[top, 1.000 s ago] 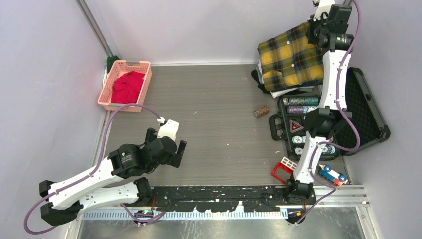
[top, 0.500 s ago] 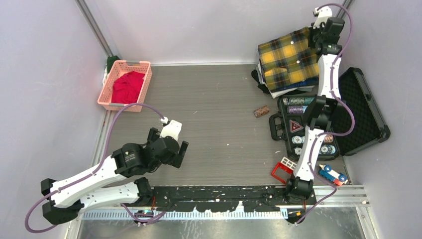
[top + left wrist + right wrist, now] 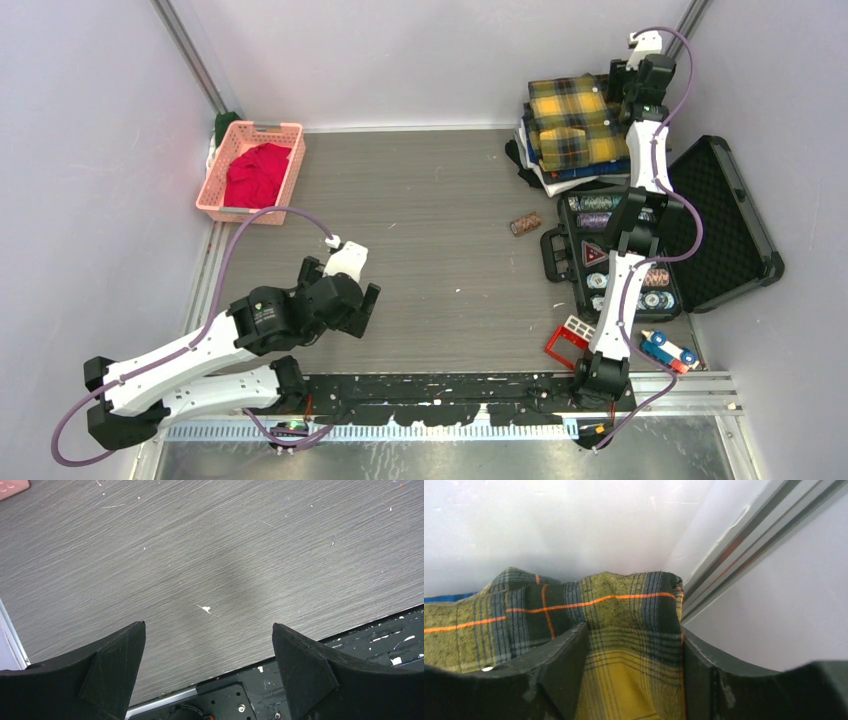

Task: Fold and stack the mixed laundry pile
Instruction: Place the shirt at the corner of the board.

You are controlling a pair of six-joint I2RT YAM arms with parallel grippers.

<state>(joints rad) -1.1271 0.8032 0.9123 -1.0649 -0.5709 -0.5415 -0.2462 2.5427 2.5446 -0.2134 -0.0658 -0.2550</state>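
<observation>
Top external view: the folded yellow-and-black plaid shirt (image 3: 575,125) lies on the far-right clothes stack (image 3: 553,178). The right fingers (image 3: 559,665) are parted astride its corner, apparently not pinching. The left fingers (image 3: 115,665) hang wide over the tabletop (image 3: 430,220). Next, probably, the red T-shirt (image 3: 255,172) must be lifted from the pink basket (image 3: 215,190).

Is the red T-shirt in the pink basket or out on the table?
In. The red T-shirt lies bunched inside the pink basket, its walls around it on every side.
</observation>
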